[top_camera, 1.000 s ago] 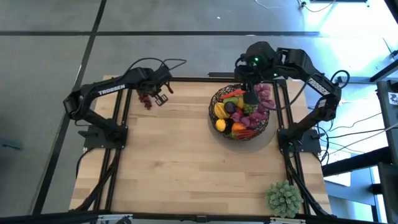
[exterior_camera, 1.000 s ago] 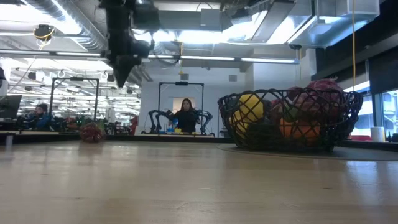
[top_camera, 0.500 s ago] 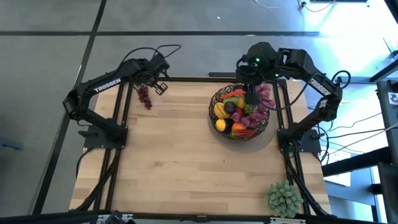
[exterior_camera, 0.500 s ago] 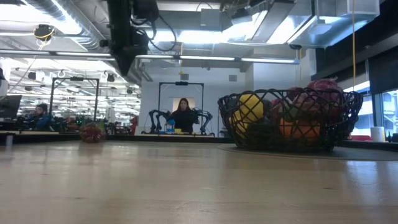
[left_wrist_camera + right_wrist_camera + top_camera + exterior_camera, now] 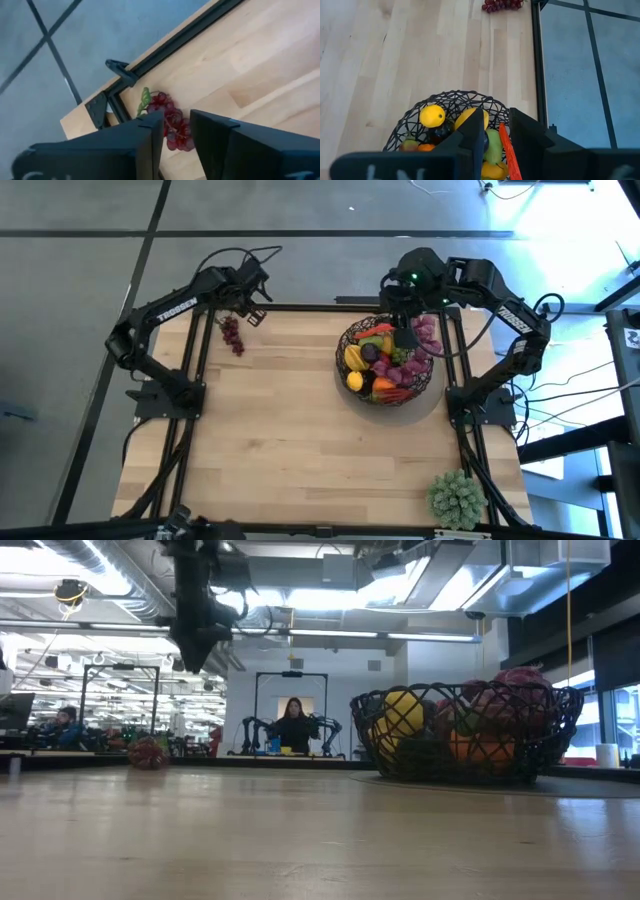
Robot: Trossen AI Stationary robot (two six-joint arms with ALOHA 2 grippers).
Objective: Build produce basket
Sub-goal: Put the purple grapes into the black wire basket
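The dark open-weave basket (image 5: 339,357) stands at the table's far right, holding produce: a lemon (image 5: 432,115), orange, purple and red pieces, and a red chilli (image 5: 507,145). My right gripper (image 5: 403,337) hangs above the basket, its fingers a little apart with nothing seen between them. A bunch of purple grapes (image 5: 232,335) lies on the wood near the far left corner. My left gripper (image 5: 252,313) hovers just beyond the bunch, above the far edge. Its fingers are slightly apart and the grapes (image 5: 170,125) show through the gap well below them.
A spiky pale green plant ball (image 5: 457,498) sits at the near right corner. The black table frame (image 5: 125,75) runs along the far edge by the grapes. Bare wood (image 5: 290,440) lies between the grapes and the basket. People and other robots show in the room behind.
My left gripper has risen and drawn back from over the grapes toward the table's far left corner. The grapes have stayed where they lay on the wood. My right gripper has kept still over the basket.
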